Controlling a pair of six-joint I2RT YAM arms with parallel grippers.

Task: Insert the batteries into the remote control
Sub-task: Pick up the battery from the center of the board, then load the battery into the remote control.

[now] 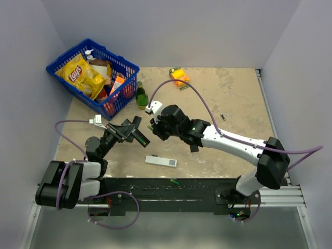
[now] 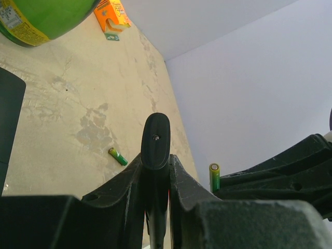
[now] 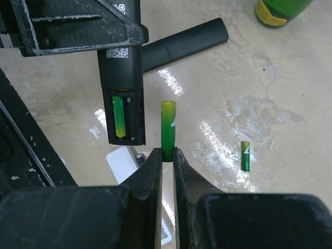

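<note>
A mottled beige tabletop lies between pale lavender walls. From above, a blue plastic mesh basket fills the upper left. A green glass bottle stands beside it, and a flat white remote lies at lower centre. The left gripper and right gripper meet mid-frame at the slim matte black bar-shaped remote control.

In the left wrist view, the left jaws are clenched on the remote's narrow body, its rounded end standing up at centre. A loose green cylindrical battery lies on the table to its left.

In the right wrist view, the right jaws pinch an upright green battery by its lower end, just right of the remote's open bay. One seated battery fills a slot there; the neighbouring slot is empty.

The battery looks light, rigid and smooth-sleeved. Being round, it could swivel in so low a pinch. The remote is light, stiff plastic, best gripped across its edges, clear of the bay.
</note>
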